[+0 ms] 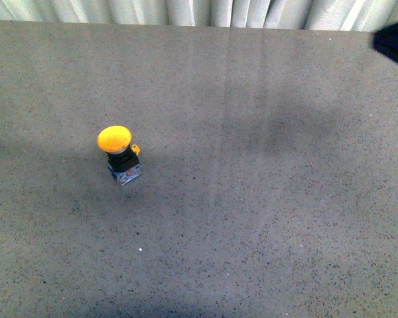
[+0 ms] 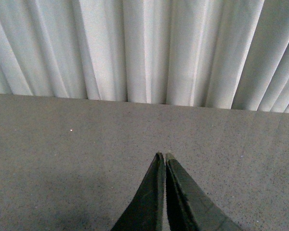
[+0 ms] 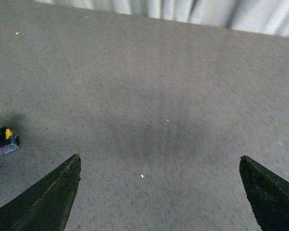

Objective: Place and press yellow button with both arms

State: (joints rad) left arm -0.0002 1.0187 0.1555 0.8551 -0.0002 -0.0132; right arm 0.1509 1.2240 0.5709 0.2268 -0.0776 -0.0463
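The yellow button [image 1: 119,154] stands upright on the grey table, left of the middle in the front view, its domed yellow cap on a black collar and a small blue-grey base. Only a dark piece of one arm shows in the front view. In the right wrist view the button's base [image 3: 2,142] sits at the picture's edge, cut off, well apart from my right gripper [image 3: 160,159], which is open wide and empty. My left gripper [image 2: 164,156] is shut and empty, its fingertips pressed together above bare table, pointing toward the curtain. The button does not show in the left wrist view.
A white pleated curtain [image 1: 186,12] hangs along the table's far edge and also shows in the left wrist view [image 2: 144,48]. A dark piece of one arm shows at the far right corner. The grey speckled table [image 1: 265,199] spreads around the button.
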